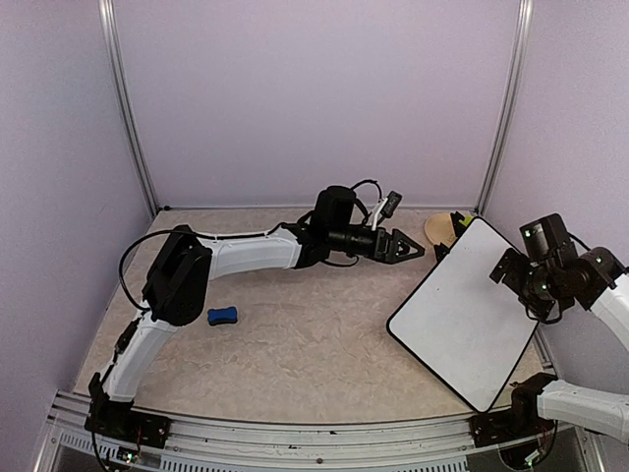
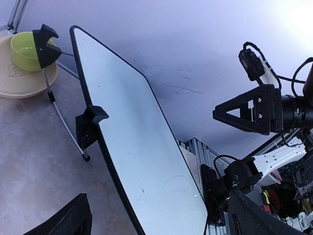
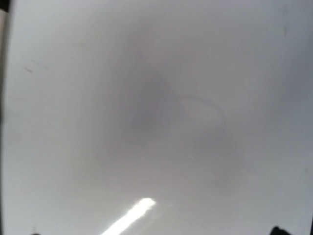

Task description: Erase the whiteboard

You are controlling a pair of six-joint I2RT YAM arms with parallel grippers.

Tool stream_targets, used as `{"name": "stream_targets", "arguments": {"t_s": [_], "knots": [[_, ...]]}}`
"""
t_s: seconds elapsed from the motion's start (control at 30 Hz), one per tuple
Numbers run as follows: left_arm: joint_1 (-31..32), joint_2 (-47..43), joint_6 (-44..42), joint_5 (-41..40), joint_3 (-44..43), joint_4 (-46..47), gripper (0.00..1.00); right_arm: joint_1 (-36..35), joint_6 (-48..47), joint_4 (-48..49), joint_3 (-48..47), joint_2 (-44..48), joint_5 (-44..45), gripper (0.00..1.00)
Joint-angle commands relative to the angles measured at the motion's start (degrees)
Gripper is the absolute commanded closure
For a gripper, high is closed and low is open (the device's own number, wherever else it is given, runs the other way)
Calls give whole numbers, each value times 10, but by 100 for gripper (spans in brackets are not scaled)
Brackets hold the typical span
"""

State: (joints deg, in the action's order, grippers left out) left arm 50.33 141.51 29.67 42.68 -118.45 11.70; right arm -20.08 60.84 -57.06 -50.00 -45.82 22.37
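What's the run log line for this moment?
whiteboard: leaning on stand, no writing visible | blue eraser: on table, unheld | left hand: open, empty, raised | right hand: open, facing whiteboard

One whiteboard [image 1: 462, 315], one blue eraser [image 1: 223, 316], one wire stand [image 2: 87, 127], one plate [image 2: 24, 85], probably one bowl [image 2: 22, 49].

you get no readable text here: whiteboard [image 1: 464, 315] shows only faint smudges, and the plate [image 2: 30, 86] has a pale print, too blurry to read.
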Motion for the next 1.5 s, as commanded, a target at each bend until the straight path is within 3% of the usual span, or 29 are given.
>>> {"name": "stream_targets", "arguments": {"t_s": [0.0,0.3,0.43,0.63,0.93,1.17,1.33,1.47], "knots": [[8,40,20,36,-34,-58,7,5,-54,4,-50,6,30,0],[33,56,7,28,-31,-110,11,5,-116,18,-112,3,35,0],[39,63,15,34,-26,-112,22,5,-144,32,-112,-4,28,0],[46,74,38,59,-33,-101,47,5,-192,47,-124,-26,30,0],[42,97,85,86,-29,-60,99,5,-229,59,-142,-10,53,0],[30,83,165,121,22,78,100,5,-249,56,-162,-10,66,0],[9,43,270,127,107,316,100,5,-257,54,-182,-9,78,0],[-12,25,350,124,126,458,100,5,-260,56,-197,-10,82,0]]}}
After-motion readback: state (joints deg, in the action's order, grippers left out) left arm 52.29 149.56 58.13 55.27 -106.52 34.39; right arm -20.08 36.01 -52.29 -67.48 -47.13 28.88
